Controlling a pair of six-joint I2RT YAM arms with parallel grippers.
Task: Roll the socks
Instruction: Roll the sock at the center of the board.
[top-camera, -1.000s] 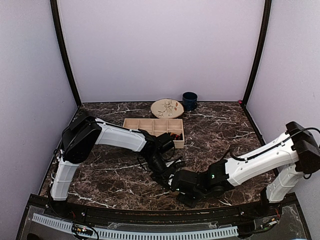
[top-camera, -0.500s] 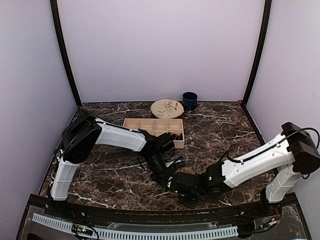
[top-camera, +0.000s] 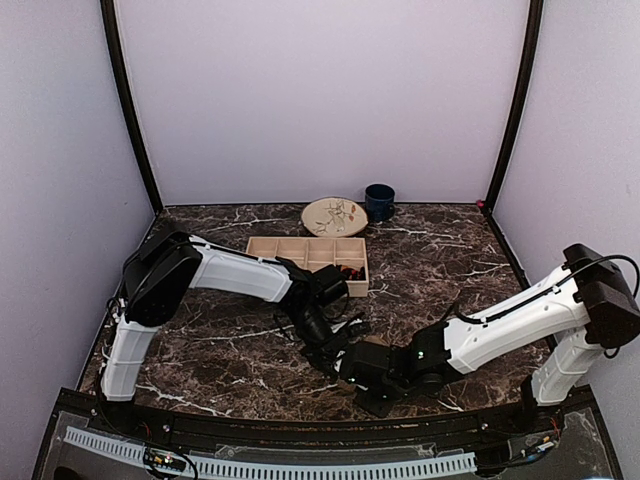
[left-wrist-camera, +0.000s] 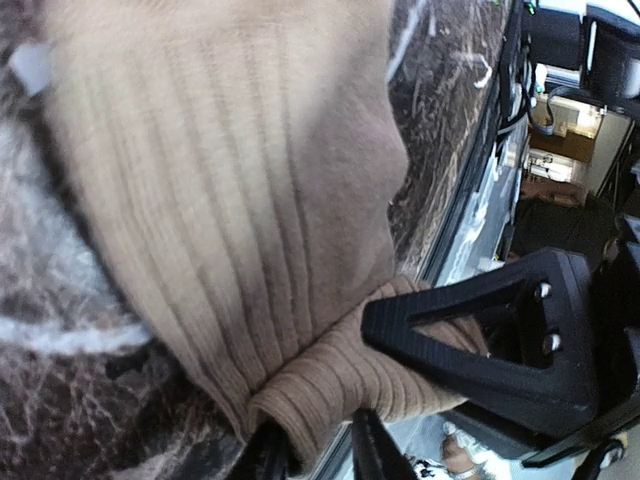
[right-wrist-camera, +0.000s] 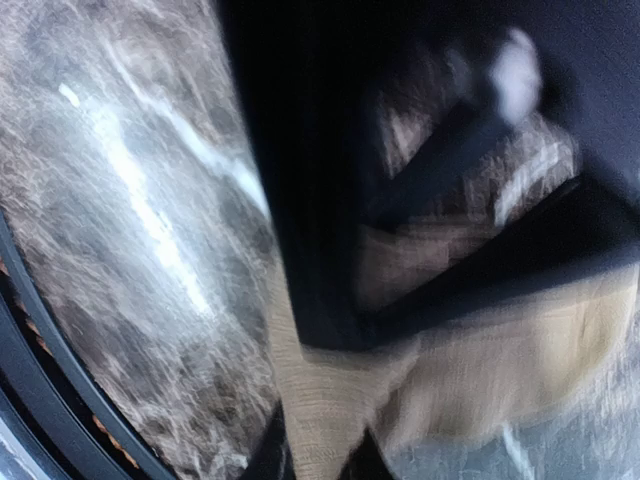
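Note:
A beige ribbed sock (left-wrist-camera: 230, 200) lies on the dark marble table, filling the left wrist view, with a rolled fold at its lower edge. My left gripper (left-wrist-camera: 312, 450) is opening at that rolled fold. My right gripper (right-wrist-camera: 318, 455) is shut on a corner of the beige sock (right-wrist-camera: 330, 400); its view is blurred. The right gripper's black finger (left-wrist-camera: 480, 330) lies across the sock in the left wrist view. In the top view both grippers, left (top-camera: 335, 355) and right (top-camera: 350, 365), meet at the near middle of the table and hide the sock.
A wooden compartment tray (top-camera: 310, 255) stands behind the grippers, with a patterned plate (top-camera: 334, 216) and a dark blue mug (top-camera: 379, 201) at the back. The table's front rail (top-camera: 300, 425) is close to the grippers.
My right arm has shifted slightly left, toward the left gripper. The left arm has stayed about where it was.

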